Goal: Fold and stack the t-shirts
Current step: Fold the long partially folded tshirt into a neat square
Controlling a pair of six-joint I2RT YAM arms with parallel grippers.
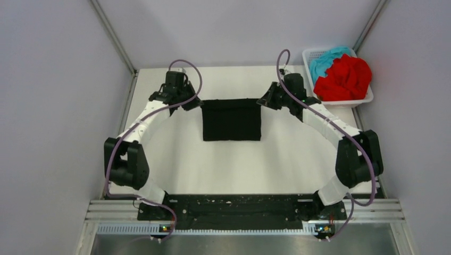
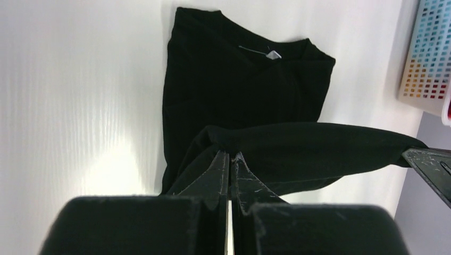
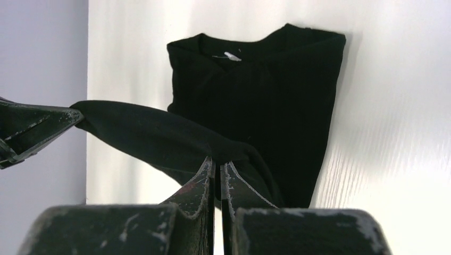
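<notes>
On the smooth white tabletop (image 1: 298, 164), the soft black t-shirt (image 1: 232, 120) is lying as a partly folded rectangle. The red t-shirt (image 1: 345, 78) and the teal t-shirt (image 1: 325, 59) are waiting crumpled in the mesh basket (image 1: 367, 99). The left tool (image 2: 230, 156) and the right tool (image 3: 217, 162) are each pinching the black shirt's raised edge tightly.

From above I see only part of the teal shirt (image 1: 324, 59); the red shirt (image 1: 345, 78) covers the rest in the basket (image 1: 367, 99) at the bench's (image 1: 298, 159) far right corner. My left wrist view crops that basket. Overhead, the tips of the left pincer (image 1: 197, 104) and right pincer (image 1: 261, 101) are lost against the black shirt (image 1: 232, 121).
</notes>
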